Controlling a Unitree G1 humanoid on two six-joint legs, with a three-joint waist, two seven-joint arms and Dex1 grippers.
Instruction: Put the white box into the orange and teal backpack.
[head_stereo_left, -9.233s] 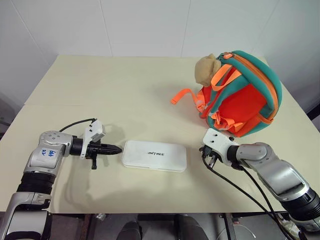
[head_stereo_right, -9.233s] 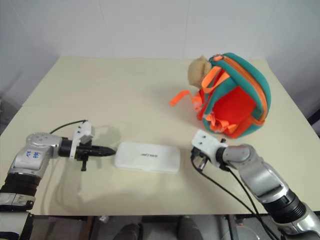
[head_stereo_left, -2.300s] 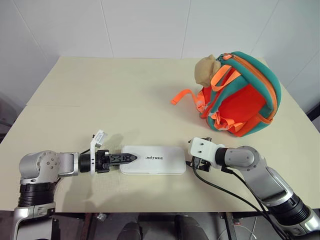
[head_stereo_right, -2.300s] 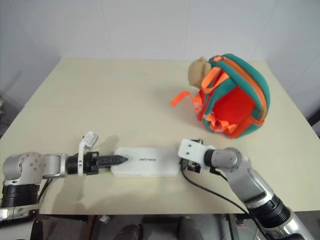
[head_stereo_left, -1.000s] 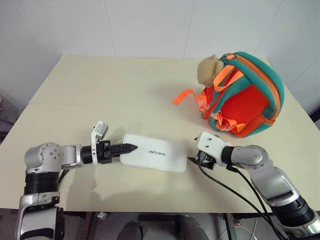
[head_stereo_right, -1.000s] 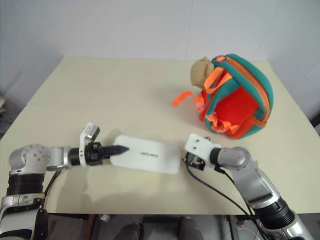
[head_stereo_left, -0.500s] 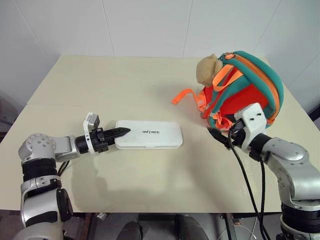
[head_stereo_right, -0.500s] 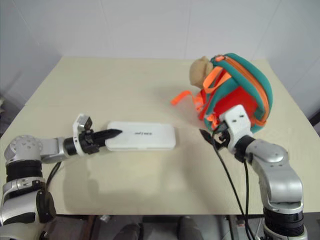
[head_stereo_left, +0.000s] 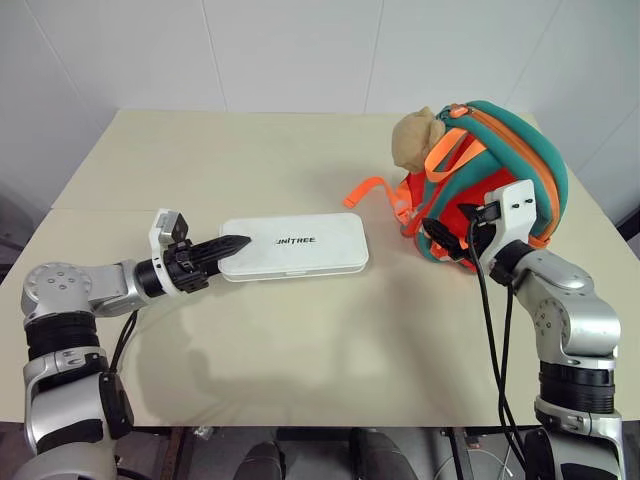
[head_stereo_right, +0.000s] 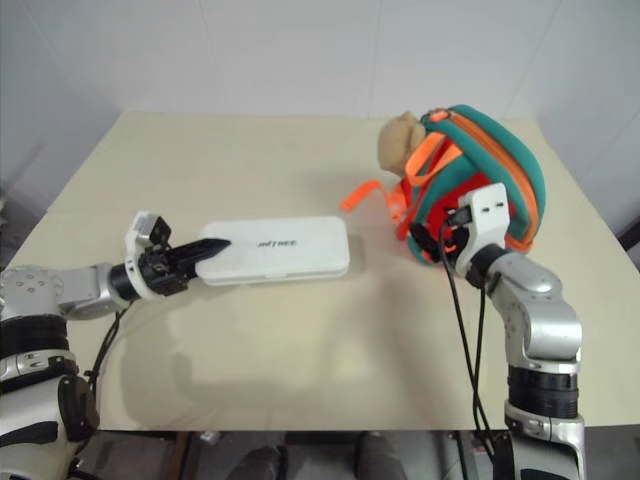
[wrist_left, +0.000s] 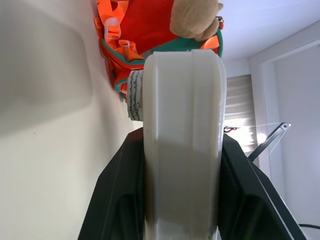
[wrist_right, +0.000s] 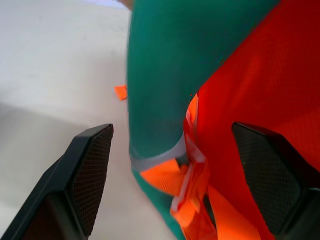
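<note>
box (head_stereo_left: 292, 244): long, flat, white, held clear of the table (head_stereo_left: 200, 170) at its left end, shadow on the tabletop under it, well left of the backpack
left gripper (head_stereo_left: 236, 243): fingers clamped on the box's short end, one black finger (wrist_left: 117, 200) on each face
backpack (head_stereo_left: 500, 180): orange and teal, standing at the table's far right, tan plush (head_stereo_left: 412, 140) on its upper left side
right gripper (head_stereo_left: 433, 226): fingers spread wide, holding nothing, tips right at the backpack's lower front by the orange straps (wrist_right: 187, 172)
</note>
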